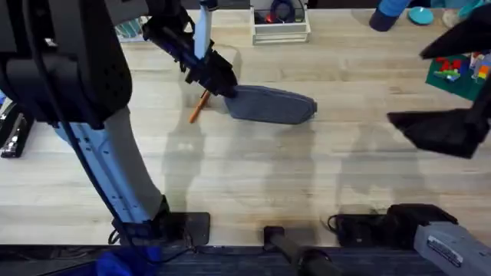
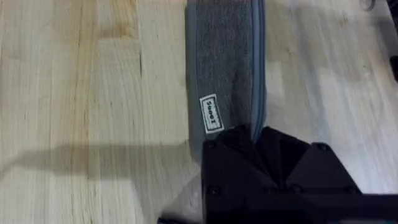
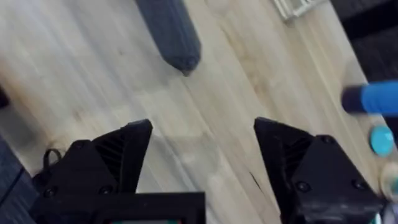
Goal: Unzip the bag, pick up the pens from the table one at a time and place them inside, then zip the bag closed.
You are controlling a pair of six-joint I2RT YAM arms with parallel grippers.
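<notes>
Seen from overhead, one orange pen (image 1: 199, 106) lies on the bench (image 1: 253, 176) just beside the bag's (image 1: 272, 104) left end, which the left gripper (image 1: 220, 83) holds. The left wrist view shows a white label (image 2: 210, 113) on the bag (image 2: 224, 68) and the zipper (image 2: 259, 62); its fingers meet there, grip hidden. A white tray (image 1: 280, 29) stands behind. The right gripper (image 3: 202, 149) hangs wide, holding nothing.

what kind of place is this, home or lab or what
Probably a lab or workshop bench for robot trials, not a home: two arms work at a wood table, with a grey bag and an orange pen laid out, and toy bricks and a white tray at the far edge.
</notes>
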